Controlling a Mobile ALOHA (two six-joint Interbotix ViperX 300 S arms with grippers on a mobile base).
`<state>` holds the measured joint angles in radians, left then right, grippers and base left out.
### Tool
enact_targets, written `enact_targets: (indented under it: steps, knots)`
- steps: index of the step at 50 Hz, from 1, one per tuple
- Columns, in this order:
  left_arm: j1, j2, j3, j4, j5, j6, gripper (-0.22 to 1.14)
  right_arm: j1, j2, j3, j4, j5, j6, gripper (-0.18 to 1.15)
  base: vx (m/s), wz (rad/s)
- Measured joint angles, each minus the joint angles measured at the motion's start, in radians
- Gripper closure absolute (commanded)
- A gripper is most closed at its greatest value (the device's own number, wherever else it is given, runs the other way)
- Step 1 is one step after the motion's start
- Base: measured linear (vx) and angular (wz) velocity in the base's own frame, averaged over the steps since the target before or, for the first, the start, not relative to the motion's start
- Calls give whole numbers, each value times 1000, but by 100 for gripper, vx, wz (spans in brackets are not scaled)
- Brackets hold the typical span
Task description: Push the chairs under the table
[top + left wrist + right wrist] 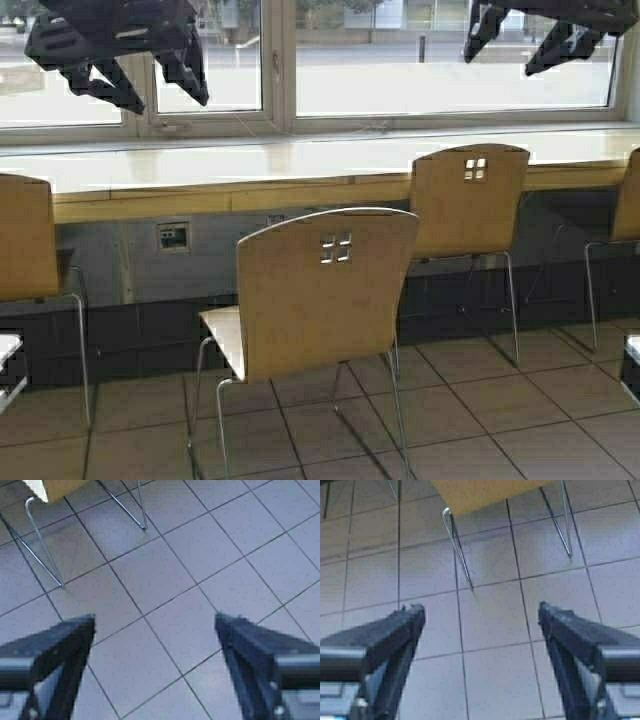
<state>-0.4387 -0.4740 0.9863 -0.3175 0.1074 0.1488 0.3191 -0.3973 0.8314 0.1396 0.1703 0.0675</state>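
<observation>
Chairs: nearest chair (320, 295) stands out from the table (300, 165); left gripper (155, 630) and right gripper (481, 625) hang wide open, apparently holding nothing.

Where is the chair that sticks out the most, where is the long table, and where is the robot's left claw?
Pulled-out chair (320, 300), high view, middle of its backrest.
Table (230, 195), high view, wooden front edge.
Left gripper (155, 625), left wrist view, gap midway between its open fingertips.

This looks like a café or canteen seating area: a long pale-wood desk (300, 170) runs beneath a wide window (420, 60) facing a street, with a row of identical plywood chairs (325, 290) on chrome legs standing along it on a tiled floor (500, 400).
</observation>
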Motion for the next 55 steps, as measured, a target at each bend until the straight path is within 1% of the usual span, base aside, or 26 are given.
enact_targets:
  steps: [9,14,18,21,28,32,35,39,44,51,55]
  knots:
    - [5,15,-12,-17,0,-92,-9,-2,2,5,21,8,-2,-2,31,3]
    - [5,40,-35,-25,0,-166,-9,0,6,5,48,9,-2,-2,30,5]
    - [8,72,-54,-54,-6,-252,-9,-2,11,5,91,9,3,-3,27,1]
    - [8,107,-58,-100,-32,-330,-9,-8,20,2,144,11,15,-3,27,-2]
    - [-2,207,-61,-256,-146,-515,-9,-17,69,-57,287,9,25,-2,28,-8]
    - [-26,281,-64,-341,-222,-615,-9,-15,118,-92,325,9,26,-3,29,-5]
    - [-52,327,-66,-385,-262,-669,-9,-12,152,-106,341,17,31,-3,28,-7]
    - [-83,383,-69,-433,-299,-738,-9,-8,192,-114,370,31,37,-3,28,-9]
    - [-127,463,-89,-474,-334,-796,-9,-2,235,-124,439,37,38,-2,27,-7]
    - [-141,560,-112,-502,-374,-850,-9,-3,296,-170,557,55,37,-3,25,-9]
    - [-140,601,-124,-522,-379,-884,-9,-6,334,-195,598,60,37,-2,21,-8]
